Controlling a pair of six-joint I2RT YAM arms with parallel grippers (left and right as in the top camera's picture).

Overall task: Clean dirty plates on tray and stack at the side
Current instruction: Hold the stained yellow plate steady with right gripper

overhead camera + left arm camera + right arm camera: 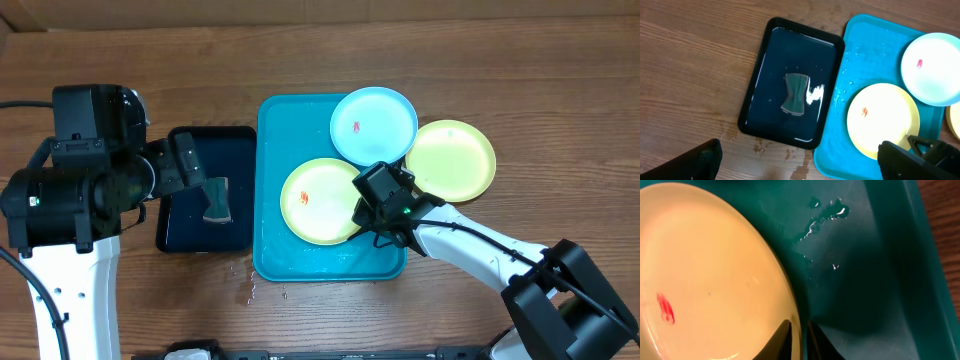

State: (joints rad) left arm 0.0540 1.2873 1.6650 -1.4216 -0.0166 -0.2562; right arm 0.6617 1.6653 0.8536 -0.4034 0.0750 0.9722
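Black rectangular plastic tray at the left holds a grey-green sponge, the left gripper hanging over it with jaws spread wide and empty; just right lies the bright cyan-blue rectangular plastic tray carrying a round yellow-green plastic plate with an orange smear, its right rim pinched by the right gripper. Light cyan round plate overlaps the blue tray's far right corner, touching a second yellow-green plate on the wooden table

Plates on and beside tray
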